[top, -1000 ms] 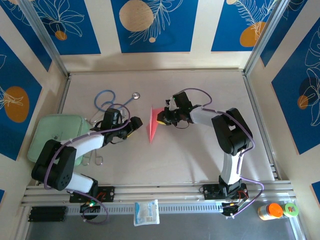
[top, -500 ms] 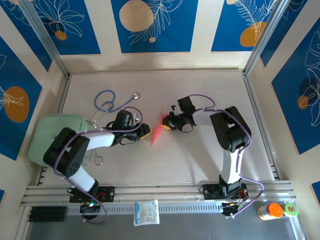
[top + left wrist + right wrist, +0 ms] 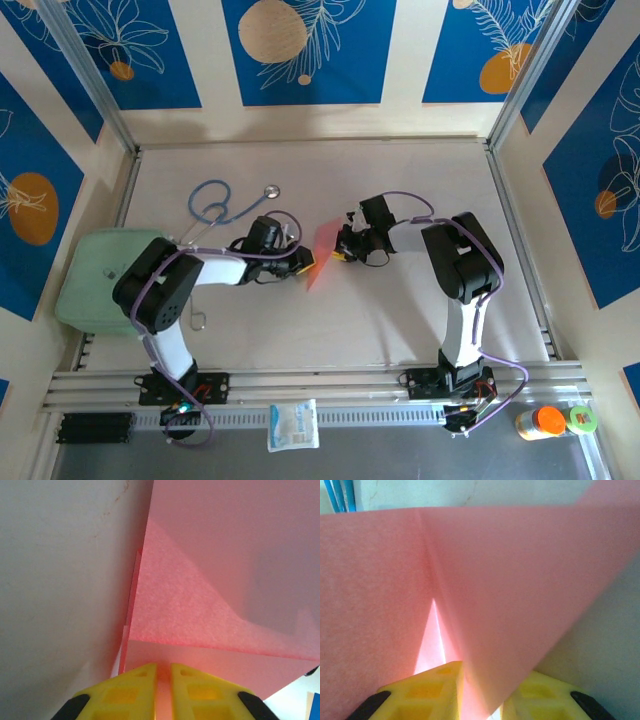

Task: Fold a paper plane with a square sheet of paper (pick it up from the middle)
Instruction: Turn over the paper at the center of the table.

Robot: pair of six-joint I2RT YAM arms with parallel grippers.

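The square sheet of paper (image 3: 322, 257), salmon pink and folded into a pointed shape with creases, stands up off the table between my two grippers. My left gripper (image 3: 303, 263) reaches in from the left. In the left wrist view its yellow fingers (image 3: 135, 690) are shut on the paper's (image 3: 200, 605) lower edge, with my left gripper (image 3: 163, 666) pinching a thin strip. My right gripper (image 3: 338, 247) comes from the right. Its jaws stand apart in the right wrist view, my right gripper (image 3: 485, 672) straddling a fold of the paper (image 3: 495, 570) that hangs loosely between them.
A blue stethoscope (image 3: 215, 205) lies behind the left arm, and a pale green pad (image 3: 95, 275) sits at the left edge. A white packet (image 3: 293, 425) and an orange-capped bottle (image 3: 545, 422) rest on the front rail. Metal frame rails border the table.
My left gripper has moved right to the paper and shut on its edge. My right gripper's jaws have parted. The paper has tipped and shifted slightly to the right.
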